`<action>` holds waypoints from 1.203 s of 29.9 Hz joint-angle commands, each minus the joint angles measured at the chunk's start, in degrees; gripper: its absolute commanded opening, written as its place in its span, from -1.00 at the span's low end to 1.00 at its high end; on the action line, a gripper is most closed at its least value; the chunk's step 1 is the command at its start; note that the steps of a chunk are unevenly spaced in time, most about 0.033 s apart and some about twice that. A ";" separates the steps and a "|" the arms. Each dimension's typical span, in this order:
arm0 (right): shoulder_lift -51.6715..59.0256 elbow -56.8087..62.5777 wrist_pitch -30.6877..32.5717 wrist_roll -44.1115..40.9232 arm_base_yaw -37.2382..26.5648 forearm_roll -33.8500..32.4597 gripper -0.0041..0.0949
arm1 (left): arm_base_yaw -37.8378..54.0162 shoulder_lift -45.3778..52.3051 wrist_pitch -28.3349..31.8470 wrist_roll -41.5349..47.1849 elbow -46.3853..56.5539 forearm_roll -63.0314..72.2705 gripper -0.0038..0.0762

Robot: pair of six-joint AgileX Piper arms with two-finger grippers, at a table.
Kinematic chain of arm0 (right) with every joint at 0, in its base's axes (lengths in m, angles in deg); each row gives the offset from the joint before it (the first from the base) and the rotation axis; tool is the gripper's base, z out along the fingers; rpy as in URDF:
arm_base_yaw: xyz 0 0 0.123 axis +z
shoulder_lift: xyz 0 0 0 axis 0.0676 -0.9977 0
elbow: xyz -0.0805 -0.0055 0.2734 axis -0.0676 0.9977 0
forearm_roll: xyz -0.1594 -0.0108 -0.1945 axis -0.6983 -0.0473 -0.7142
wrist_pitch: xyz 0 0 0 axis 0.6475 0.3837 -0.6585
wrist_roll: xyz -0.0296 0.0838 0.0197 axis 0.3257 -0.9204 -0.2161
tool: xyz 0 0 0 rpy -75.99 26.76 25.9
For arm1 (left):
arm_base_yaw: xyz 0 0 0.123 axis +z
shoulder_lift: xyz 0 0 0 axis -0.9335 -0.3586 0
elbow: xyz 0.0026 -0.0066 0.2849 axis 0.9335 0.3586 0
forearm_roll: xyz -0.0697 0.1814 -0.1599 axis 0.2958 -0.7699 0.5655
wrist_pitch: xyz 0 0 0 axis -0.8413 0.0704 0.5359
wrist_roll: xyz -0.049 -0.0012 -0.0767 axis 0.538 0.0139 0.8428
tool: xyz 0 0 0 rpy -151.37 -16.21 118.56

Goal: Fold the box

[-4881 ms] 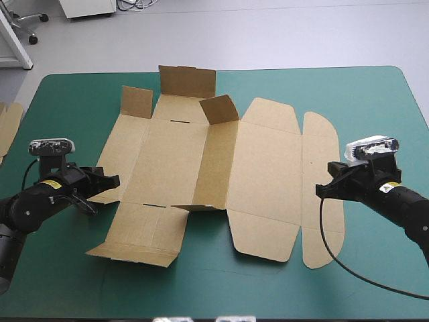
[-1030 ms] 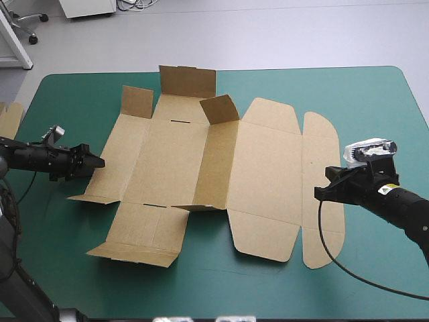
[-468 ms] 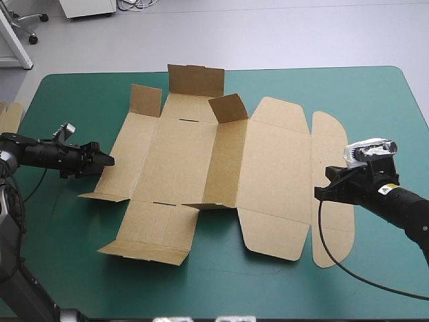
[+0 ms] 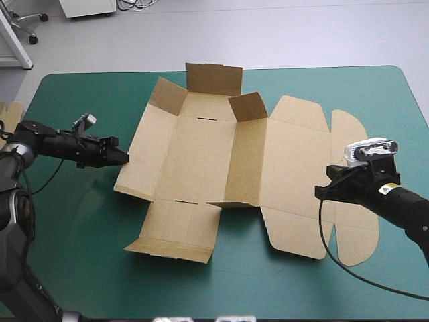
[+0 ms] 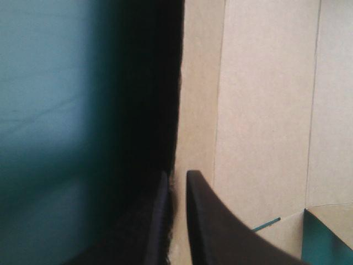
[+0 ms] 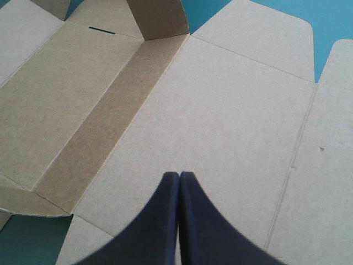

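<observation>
The box point(image 4: 214, 154) lay mostly flat at the tabletop point(image 4: 80, 255) centre, few flaps point(image 4: 213, 79) raised, the left tool point(image 4: 123, 159) pinching its left wall point(image 4: 141, 168), the right tool point(image 4: 318, 192) closed empty over the lid point(image 4: 295, 168); most folds remained.

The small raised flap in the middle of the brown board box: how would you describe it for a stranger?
On the teal-green cover lies the brown board box. Its darker middle strip ends, at the far side, in the small raised flap. Narrower than the wide far flap beside it, it borders the flat lid panel.
</observation>
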 commanded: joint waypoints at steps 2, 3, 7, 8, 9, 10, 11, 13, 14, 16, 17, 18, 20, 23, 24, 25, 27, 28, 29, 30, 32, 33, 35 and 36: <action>0.71 -1.97 -3.11 -0.07 -0.46 0.93 -0.95 | -0.56 6.62 -6.21 0.97 -1.23 5.15 -0.94; 0.71 -1.97 -3.11 -0.17 -0.46 0.93 -0.95 | -0.56 7.32 -6.21 0.97 -1.23 5.98 -0.94; 0.71 -1.97 -3.11 -0.48 -0.46 0.93 -0.95 | -0.56 11.58 -6.21 1.18 -1.23 7.56 -0.94; 0.71 -1.97 -2.98 -0.52 -0.46 1.05 -0.95 | -0.56 12.87 -6.21 1.18 -1.23 7.30 -0.94; 0.71 -1.97 -2.86 -0.52 -0.46 1.17 -0.95 | -0.56 14.18 -6.13 1.18 -1.23 6.93 -0.94; 0.71 -1.97 -2.85 -0.52 -0.46 1.15 -0.95 | -0.56 15.44 -6.13 0.93 -1.23 6.22 -0.94; 0.71 -1.97 -2.74 -0.52 -0.46 1.29 -0.95 | -0.56 16.63 -6.13 0.82 -1.23 5.34 -0.94; 0.71 -1.97 -2.51 -0.62 -0.46 1.29 -0.95 | -0.56 18.77 -5.94 0.15 -1.23 4.29 -0.94; 0.71 -1.97 -2.51 -0.62 -0.46 1.39 -0.95 | -0.56 19.57 -5.43 -0.80 -1.23 4.05 -0.94; 0.71 -1.97 -2.39 -0.62 -0.46 1.37 -0.95 | -0.56 21.37 -2.06 -2.53 -1.23 3.13 -0.94; 0.71 -1.97 -2.39 -0.62 -0.46 1.56 -0.95 | -0.56 22.06 -0.20 -2.54 -1.23 2.60 -0.94; 0.71 -1.97 -2.39 -0.78 -0.46 1.52 -0.95 | -0.56 22.68 2.15 -2.54 -1.23 1.96 -0.94; 0.71 -1.97 -2.28 -1.02 -0.46 1.52 -0.95 | -0.56 24.02 5.45 -2.54 -1.23 -0.54 -0.94; 0.71 -1.97 -2.28 -1.02 -0.46 1.52 -0.95 | -0.56 24.74 5.13 -2.15 -1.23 -3.21 -0.94; 0.71 -1.97 -2.28 -1.02 -0.46 1.52 -0.95 | -0.56 24.74 3.81 -1.38 -1.23 -3.53 -0.94; 0.71 -1.97 -2.28 -1.02 -0.46 1.52 -0.95 | -0.56 24.59 2.87 -1.08 -1.23 -3.53 -0.93; 0.71 -1.97 -2.28 -1.02 -0.46 1.82 -0.95 | -0.56 24.47 1.31 -0.21 -1.23 -3.09 -0.86; 0.71 -1.97 -2.28 -1.02 -0.46 1.82 -0.95 | -0.56 24.47 0.25 -0.08 -1.23 -2.36 -0.78; 0.71 -1.97 -2.28 -1.02 -0.46 1.92 -0.95 | -0.56 24.47 -0.66 -0.08 -1.23 -1.34 -0.69; 0.71 -1.97 -2.28 -1.02 -0.46 1.92 -0.95 | -0.56 24.47 -1.47 -0.08 -1.23 -0.48 -0.56; 0.71 -1.97 -2.28 -1.02 -0.46 1.92 -0.95 | -0.56 24.47 -3.04 -0.08 -1.23 0.33 -0.22; 0.71 -1.97 -2.28 -1.02 -0.46 1.92 -0.95 | -0.56 24.47 -3.97 -0.08 -1.23 0.73 -0.02; 0.71 -1.97 -2.28 -1.18 -0.46 1.92 -0.95 | -0.56 24.47 -4.57 1.65 -1.23 1.26 0.34; 0.71 -1.97 -2.28 -1.29 -0.46 1.92 -0.95 | -0.56 24.47 -4.65 2.89 -1.23 1.13 0.49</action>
